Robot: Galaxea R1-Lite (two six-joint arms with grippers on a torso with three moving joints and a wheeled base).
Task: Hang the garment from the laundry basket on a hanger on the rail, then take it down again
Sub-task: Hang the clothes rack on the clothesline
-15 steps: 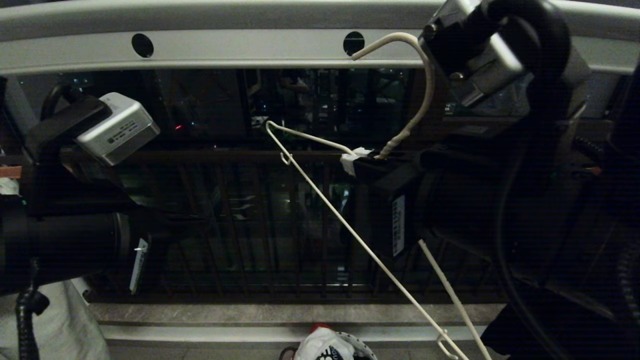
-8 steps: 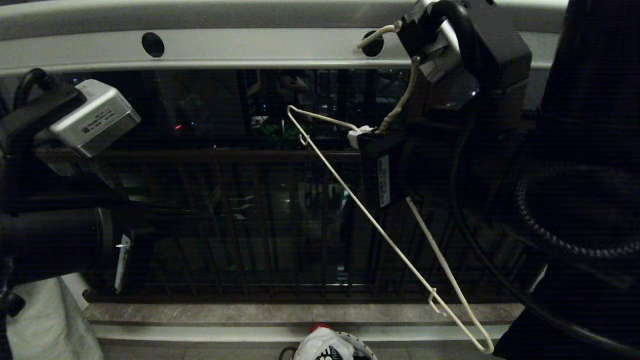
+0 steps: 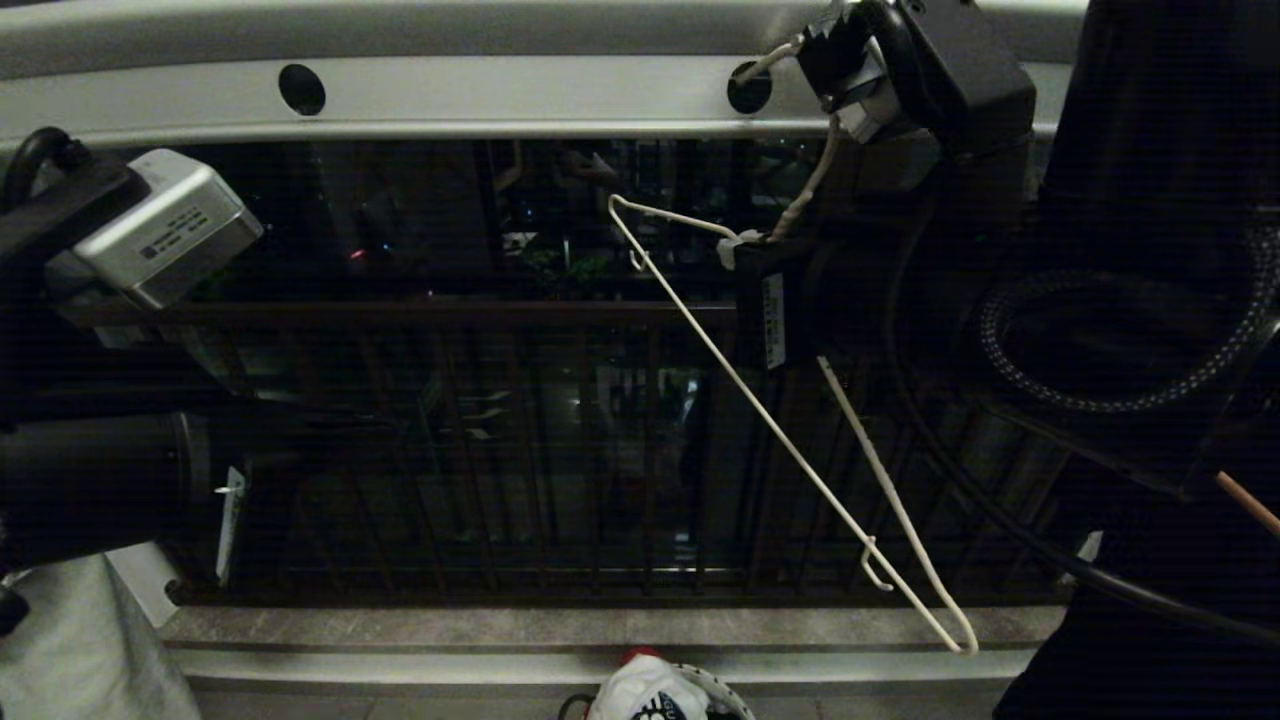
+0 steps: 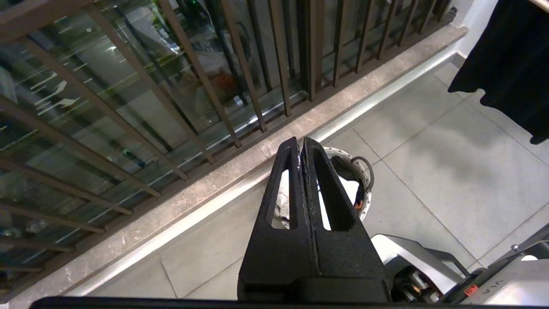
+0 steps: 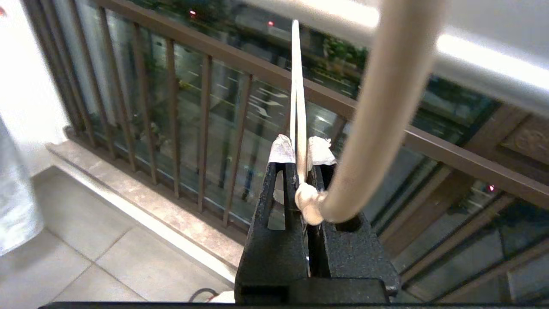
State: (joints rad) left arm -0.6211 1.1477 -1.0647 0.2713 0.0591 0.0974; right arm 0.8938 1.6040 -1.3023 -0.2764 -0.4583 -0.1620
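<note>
Right gripper [image 5: 300, 165] pinches thin off-white wire hanger [image 3: 790, 455] at twisted neck; left gripper [image 4: 302, 148] pressed together, empty. Hanger looks light, springy, slippery; neck grip seems best.

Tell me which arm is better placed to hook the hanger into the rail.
Right. The right tool is shut on the wire hanger at its neck, hook tip near a hole in the rail. The left tool is shut, empty, lower down.

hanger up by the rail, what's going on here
The right gripper is shut on the thin off-white wire hanger at its twisted neck, holding it tilted with the hook tip at a round hole in the pale grey metal rail. The hanger is bare. The left gripper is shut and empty, above the round woven laundry basket.
</note>
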